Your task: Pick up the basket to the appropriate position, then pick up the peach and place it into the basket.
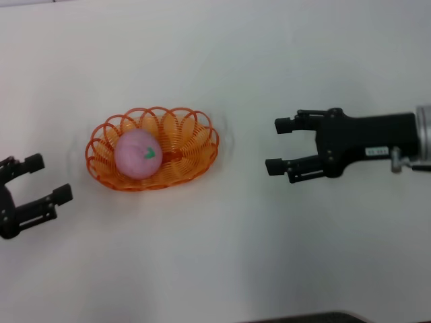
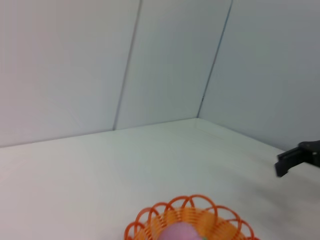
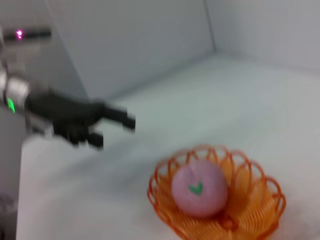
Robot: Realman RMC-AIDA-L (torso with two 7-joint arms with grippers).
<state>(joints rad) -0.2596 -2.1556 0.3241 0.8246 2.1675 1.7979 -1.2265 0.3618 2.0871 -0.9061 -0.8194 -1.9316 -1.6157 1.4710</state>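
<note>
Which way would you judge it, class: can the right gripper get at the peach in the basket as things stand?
Probably yes. The right gripper is open, and nothing lies on the table between it and the basket. The peach sits uncovered on top.
</note>
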